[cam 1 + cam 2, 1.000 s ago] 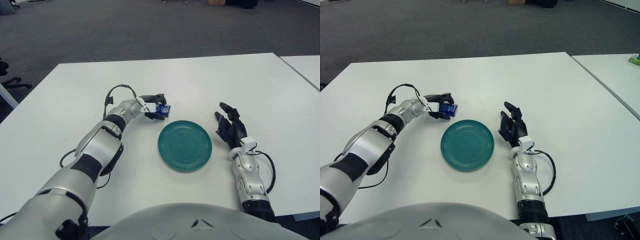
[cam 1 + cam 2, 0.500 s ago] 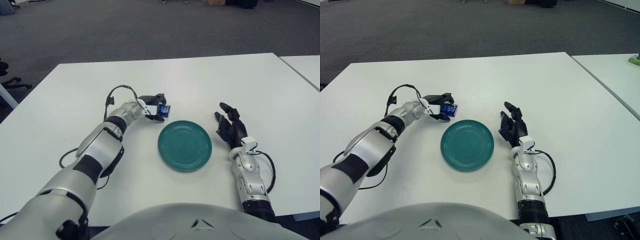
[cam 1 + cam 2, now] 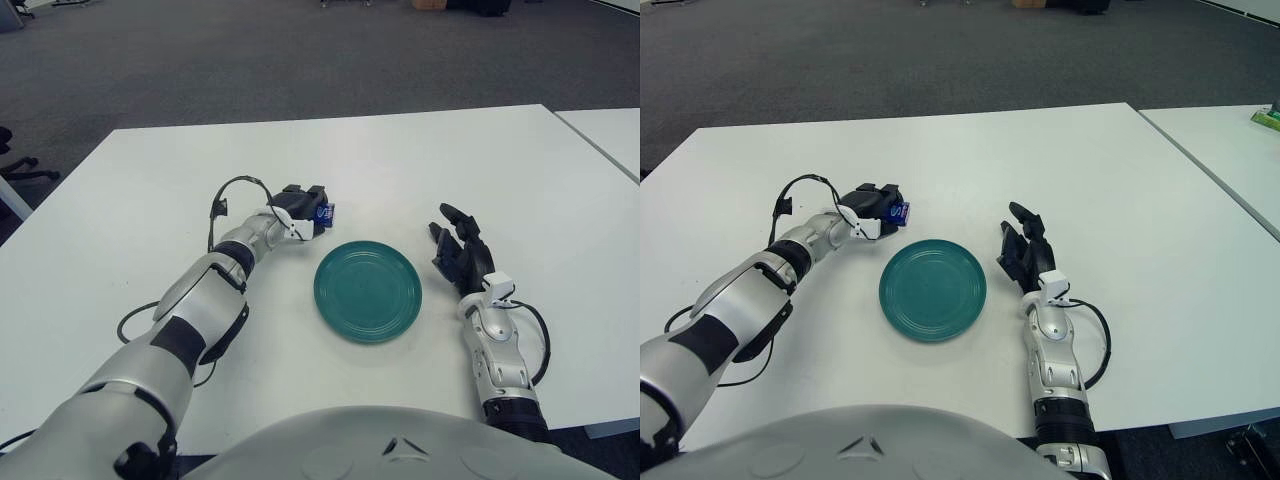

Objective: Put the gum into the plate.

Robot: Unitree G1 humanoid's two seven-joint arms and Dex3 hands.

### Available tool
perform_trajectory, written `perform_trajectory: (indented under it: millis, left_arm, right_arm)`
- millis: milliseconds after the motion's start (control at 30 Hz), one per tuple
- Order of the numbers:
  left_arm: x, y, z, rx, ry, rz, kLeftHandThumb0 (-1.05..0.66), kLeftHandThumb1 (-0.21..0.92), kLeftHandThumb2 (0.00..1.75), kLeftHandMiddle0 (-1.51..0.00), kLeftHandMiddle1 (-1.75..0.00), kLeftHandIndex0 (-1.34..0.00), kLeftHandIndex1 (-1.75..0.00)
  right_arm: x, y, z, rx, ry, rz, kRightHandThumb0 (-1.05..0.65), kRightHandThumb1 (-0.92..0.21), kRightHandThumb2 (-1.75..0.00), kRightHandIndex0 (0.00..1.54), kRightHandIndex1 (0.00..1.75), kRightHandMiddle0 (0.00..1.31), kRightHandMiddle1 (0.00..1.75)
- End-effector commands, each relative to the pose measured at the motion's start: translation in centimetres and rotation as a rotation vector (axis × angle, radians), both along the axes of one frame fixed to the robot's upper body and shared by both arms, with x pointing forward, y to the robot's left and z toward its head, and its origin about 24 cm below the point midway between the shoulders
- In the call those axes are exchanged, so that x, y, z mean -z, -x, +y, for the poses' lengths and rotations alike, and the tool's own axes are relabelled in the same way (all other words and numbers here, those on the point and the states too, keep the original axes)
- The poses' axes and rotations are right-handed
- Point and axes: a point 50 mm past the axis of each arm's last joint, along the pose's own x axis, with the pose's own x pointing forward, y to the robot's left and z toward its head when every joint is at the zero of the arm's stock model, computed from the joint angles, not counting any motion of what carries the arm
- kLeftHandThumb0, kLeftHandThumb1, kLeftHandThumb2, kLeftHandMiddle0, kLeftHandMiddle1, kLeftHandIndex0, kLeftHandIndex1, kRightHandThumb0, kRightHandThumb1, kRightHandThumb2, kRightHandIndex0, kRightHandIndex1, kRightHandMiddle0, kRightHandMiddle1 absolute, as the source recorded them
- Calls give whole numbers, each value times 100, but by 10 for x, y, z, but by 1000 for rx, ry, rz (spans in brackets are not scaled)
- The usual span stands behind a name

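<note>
My left hand [image 3: 306, 207] is shut on a small blue gum pack [image 3: 324, 212] and holds it just above the white table, a little beyond and left of the teal plate [image 3: 368, 290]. The pack also shows in the right eye view [image 3: 900, 212], partly hidden by the fingers. The plate [image 3: 933, 289] has nothing on it. My right hand [image 3: 460, 250] rests on the table to the right of the plate with its fingers spread, holding nothing.
The white table [image 3: 400, 160] stretches far behind the plate. A second white table [image 3: 610, 130] stands at the right with a gap between. A black cable [image 3: 232, 190] loops off my left wrist.
My left hand has turned at the wrist and lifted a little with the gum pack, drawing slightly back from the plate. The right hand has not moved.
</note>
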Motion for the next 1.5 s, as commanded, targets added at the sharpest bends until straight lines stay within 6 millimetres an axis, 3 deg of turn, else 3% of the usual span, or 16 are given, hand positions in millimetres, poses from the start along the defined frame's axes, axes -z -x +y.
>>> perform_trajectory:
  millis: [0,100,200,500,833,1033,1367,1467]
  left_arm:
    - [17,10,26,-37,-136,-17,3,56,93,-40,-160,-26,-168]
    - [18,10,30,-36,-172,-53,1,39,120,-54,-170,-37,-170]
    - [18,10,31,-38,-190,-73,0,28,132,-63,-173,-49,-162]
    - [7,3,30,-61,-147,-101,0,12,154,-75,-175,-54,-172]
    - [-28,-16,28,-65,19,-212,0,21,143,-71,-169,-47,-175]
    - [-64,-29,20,-1,170,-324,0,18,144,-75,-163,-50,-175]
    - [-103,-26,11,158,391,-476,0,20,142,-74,-164,-47,-175]
    - [-103,-21,7,192,439,-490,0,21,142,-72,-167,-46,-175]
  right_arm:
    - [23,13,-5,34,-34,124,-78,-92,-86,41,3,0,66]
    - [22,13,-7,44,-37,119,-78,-92,-86,41,3,0,66]
    - [20,12,-9,55,-33,111,-76,-92,-85,42,3,0,66]
    - [18,11,-13,73,-18,88,-74,-92,-86,48,5,0,67]
    - [16,10,-13,80,-33,69,-72,-92,-86,52,8,0,68]
    - [16,10,-12,87,-32,72,-72,-92,-85,55,11,0,72]
    - [17,11,-8,89,-38,85,-71,-92,-84,54,12,0,77]
    - [18,11,-7,85,-46,90,-71,-92,-84,52,11,0,77]
